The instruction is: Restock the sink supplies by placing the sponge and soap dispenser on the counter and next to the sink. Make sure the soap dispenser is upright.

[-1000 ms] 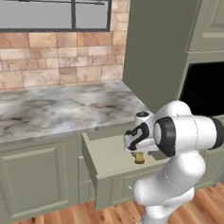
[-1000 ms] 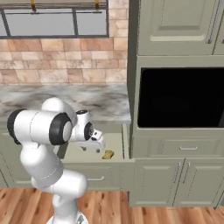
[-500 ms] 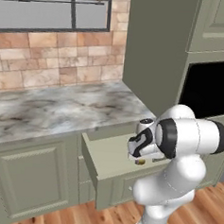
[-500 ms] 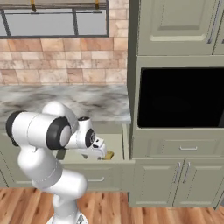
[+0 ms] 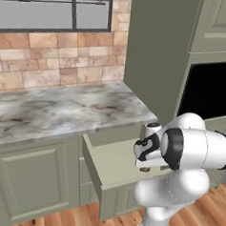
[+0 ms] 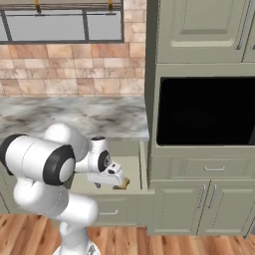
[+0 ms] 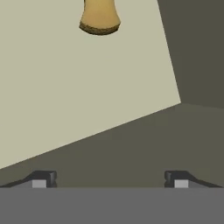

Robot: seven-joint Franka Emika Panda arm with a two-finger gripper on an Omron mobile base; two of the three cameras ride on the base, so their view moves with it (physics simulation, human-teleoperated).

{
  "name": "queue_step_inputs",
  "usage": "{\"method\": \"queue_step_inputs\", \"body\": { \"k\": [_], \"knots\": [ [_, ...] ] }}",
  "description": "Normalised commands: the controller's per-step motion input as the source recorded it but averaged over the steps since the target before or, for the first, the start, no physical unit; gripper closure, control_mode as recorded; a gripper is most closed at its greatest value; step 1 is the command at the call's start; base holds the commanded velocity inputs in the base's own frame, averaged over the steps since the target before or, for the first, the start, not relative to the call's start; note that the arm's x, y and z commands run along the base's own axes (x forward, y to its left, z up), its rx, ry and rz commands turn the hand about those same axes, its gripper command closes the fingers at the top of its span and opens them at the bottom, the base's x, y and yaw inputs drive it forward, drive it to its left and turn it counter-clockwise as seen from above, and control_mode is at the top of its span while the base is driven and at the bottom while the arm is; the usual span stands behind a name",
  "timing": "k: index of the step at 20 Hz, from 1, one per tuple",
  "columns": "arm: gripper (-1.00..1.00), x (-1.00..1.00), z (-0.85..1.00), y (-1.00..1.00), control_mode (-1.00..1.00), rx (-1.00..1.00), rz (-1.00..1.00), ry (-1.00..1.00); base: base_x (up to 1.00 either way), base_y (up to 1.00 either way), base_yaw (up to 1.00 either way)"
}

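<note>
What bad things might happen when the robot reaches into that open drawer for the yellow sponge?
The gripper is open, but the sponge sits ahead of the fingers, so closing now may miss it. The hand hangs low in the drawer, so it might bump the drawer's walls.

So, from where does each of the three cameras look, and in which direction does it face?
Left base view: behind the arm to its left, looking forward and down at the open drawer under the counter; the white arm rises at lower right.
Right base view: behind to the right, facing the same drawer and the sponge; the arm rises at lower left.
Hand view: on the hand, looking into the drawer at the sponge; the open pincer tips show at the bottom.
Shared: both base views show the drawer, the counter and the arm.
</note>
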Motion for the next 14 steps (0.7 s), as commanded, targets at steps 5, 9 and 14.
{"method": "queue_step_inputs", "body": {
  "k": [5,9,14],
  "knots": [
    [-1.00,-0.24,-0.02,-0.21,-1.00,0.03,0.00,0.11,0.00,0.00,0.00],
    [-1.00,0.83,0.00,-0.09,-1.00,0.10,0.00,0.00,0.00,0.00,0.00],
    [-1.00,0.67,-0.05,-0.01,-1.00,0.06,0.01,0.00,0.00,0.00,0.00]
  ]
}}
